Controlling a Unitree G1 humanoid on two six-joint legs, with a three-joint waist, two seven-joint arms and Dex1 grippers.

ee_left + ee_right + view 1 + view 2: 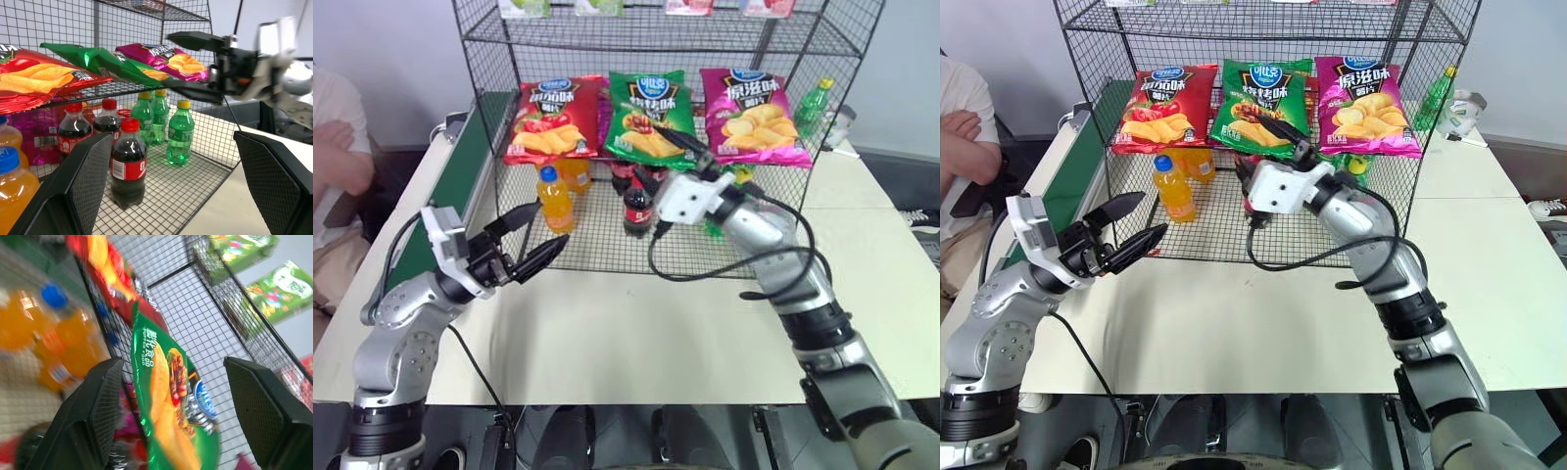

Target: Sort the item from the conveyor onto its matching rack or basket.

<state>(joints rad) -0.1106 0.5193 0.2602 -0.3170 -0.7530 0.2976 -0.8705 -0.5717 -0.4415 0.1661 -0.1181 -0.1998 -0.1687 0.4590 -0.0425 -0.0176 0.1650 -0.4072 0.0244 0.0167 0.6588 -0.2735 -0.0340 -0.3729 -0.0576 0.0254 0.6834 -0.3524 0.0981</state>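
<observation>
While the right gripper (677, 140) holds its jaws apart just before it, the green bag (649, 115) lies on the rack (607, 257) shelf between a red bag (553, 117) and a magenta bag (751, 116), its side reading "PUFFED FOOD". Left gripper (536, 235) jaws gape, empty.

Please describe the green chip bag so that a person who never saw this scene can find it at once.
Look at the black wire rack on the table. On its middle shelf, three chip bags lie side by side above the bottles. The green chip bag is the middle one, between a red bag and a magenta bag.
</observation>
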